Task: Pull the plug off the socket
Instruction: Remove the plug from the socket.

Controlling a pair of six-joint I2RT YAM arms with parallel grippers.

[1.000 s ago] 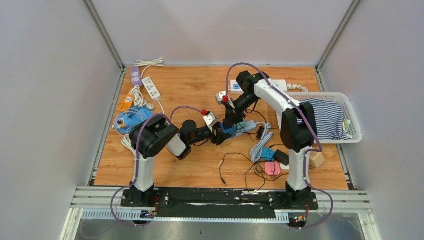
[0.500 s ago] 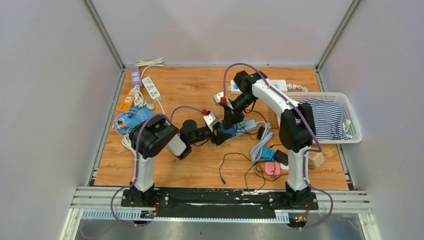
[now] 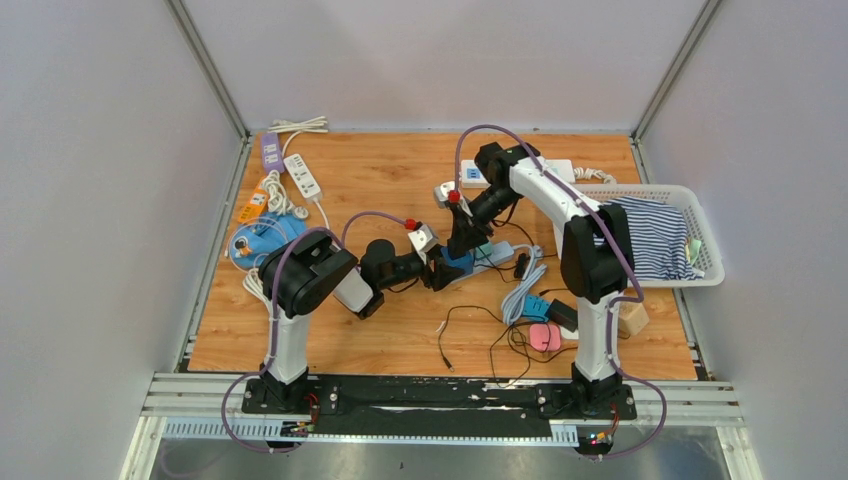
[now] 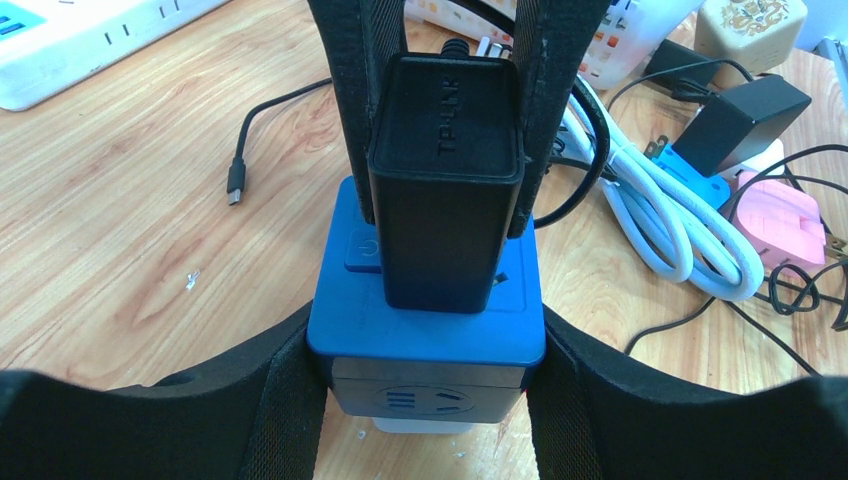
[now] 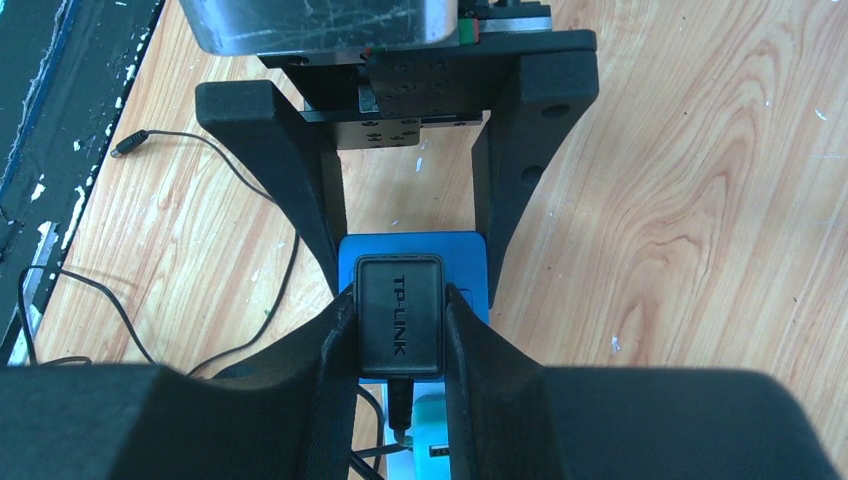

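A blue cube socket (image 4: 430, 320) is held above the wooden table, and also shows in the top view (image 3: 457, 262) and the right wrist view (image 5: 470, 255). A black TP-LINK plug (image 4: 445, 180) stands in its top face, seen from above in the right wrist view (image 5: 398, 315). My left gripper (image 4: 428, 400) is shut on the socket's sides, its fingers (image 4: 290, 400) pressed against it. My right gripper (image 5: 398, 330) comes down from above and is shut on the plug. The plug's base still touches the socket's top.
White coiled cable (image 4: 650, 215), a black adapter (image 4: 745, 115), a pink plug (image 4: 785, 225) and thin black cords lie right of the socket. White power strips (image 3: 302, 175) lie at the back. A white basket (image 3: 690, 195) with a striped cloth stands at the right.
The right arm shifted slightly, left and then back. The left arm, socket and plug stay where they were.
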